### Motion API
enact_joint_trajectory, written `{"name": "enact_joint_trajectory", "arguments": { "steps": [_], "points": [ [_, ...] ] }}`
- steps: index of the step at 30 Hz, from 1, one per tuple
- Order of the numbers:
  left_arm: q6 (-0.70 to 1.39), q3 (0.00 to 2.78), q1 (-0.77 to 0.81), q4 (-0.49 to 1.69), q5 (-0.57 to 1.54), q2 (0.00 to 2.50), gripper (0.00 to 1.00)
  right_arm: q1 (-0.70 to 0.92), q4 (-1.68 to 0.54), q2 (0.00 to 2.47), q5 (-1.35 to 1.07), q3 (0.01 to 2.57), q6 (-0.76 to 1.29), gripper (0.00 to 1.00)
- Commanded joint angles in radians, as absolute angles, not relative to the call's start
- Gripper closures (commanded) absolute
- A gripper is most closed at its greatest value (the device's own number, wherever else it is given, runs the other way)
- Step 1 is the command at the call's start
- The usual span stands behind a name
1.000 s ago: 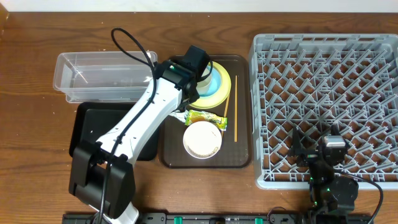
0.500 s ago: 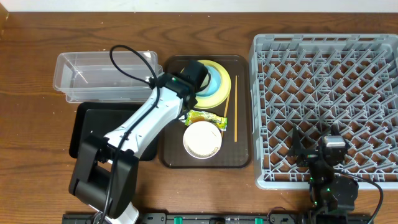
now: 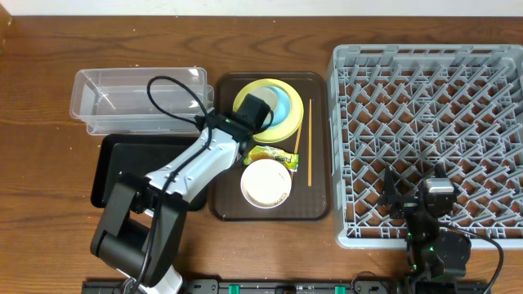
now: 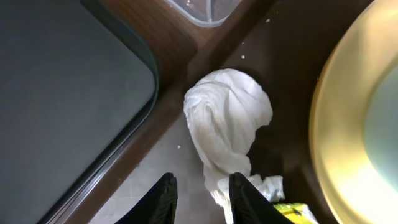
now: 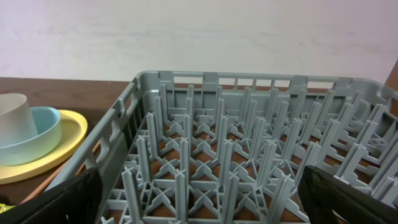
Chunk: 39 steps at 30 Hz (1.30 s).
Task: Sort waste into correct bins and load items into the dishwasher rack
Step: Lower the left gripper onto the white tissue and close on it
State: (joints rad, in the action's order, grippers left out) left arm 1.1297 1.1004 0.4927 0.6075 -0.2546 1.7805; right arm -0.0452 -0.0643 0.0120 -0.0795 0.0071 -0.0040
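Observation:
A crumpled white napkin [image 4: 227, 118] lies on the brown serving tray [image 3: 319, 204], left of the yellow plate [image 3: 292, 124]. My left gripper [image 4: 204, 198] hangs low over the napkin's near end, jaws open a narrow way. The napkin's tail lies against the right finger [image 4: 245, 199]. The yellow-green wrapper [image 3: 270, 155] lies just beyond that finger. The light blue bowl [image 3: 283, 102] sits on the plate, with the white cup [image 5: 12, 115] in it. The white bowl [image 3: 265, 184] and chopsticks [image 3: 310, 143] are on the tray. My right gripper [image 5: 202, 199] stands wide open over the grey rack [image 3: 429, 131], holding nothing.
A clear plastic tub [image 3: 139, 102] stands at the back left, with a shallow black tray [image 3: 131, 167] in front of it. Both sit just left of the serving tray. The rack fills the right side of the table. A few white crumbs dot the tray near the napkin.
My left gripper has come almost straight down onto the napkin, and its jaws have narrowed. The right arm has not moved.

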Motion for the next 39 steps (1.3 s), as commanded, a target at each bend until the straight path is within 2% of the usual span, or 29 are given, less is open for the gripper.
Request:
{"name": "enact_joint_trajectory", "arguments": {
  "steps": [1,3,17,23,30,39],
  "points": [
    [1.140,1.044,0.488,0.545,-0.276,1.793,0.67,-0.055,-0.067,0.006,-0.086,0.006,0.006,0.01],
    [1.140,1.023,0.488,0.506,-0.274,1.793,0.64,-0.055,-0.067,0.006,-0.086,0.006,0.006,0.01],
    [1.139,1.010,0.488,0.484,-0.271,1.788,0.63,-0.055,-0.067,0.006,-0.086,0.006,0.006,0.01],
    [1.139,1.010,0.469,0.484,-0.255,1.695,0.62,-0.055,-0.067,0.006,-0.086,0.006,0.006,0.01],
    [1.138,1.010,0.461,0.485,-0.255,1.555,0.52,-0.055,-0.068,0.006,-0.086,0.006,0.006,0.01],
    [1.131,1.010,0.461,0.488,-0.209,1.628,0.43,-0.055,-0.067,0.006,-0.086,0.006,0.006,0.01]
  ]
}}
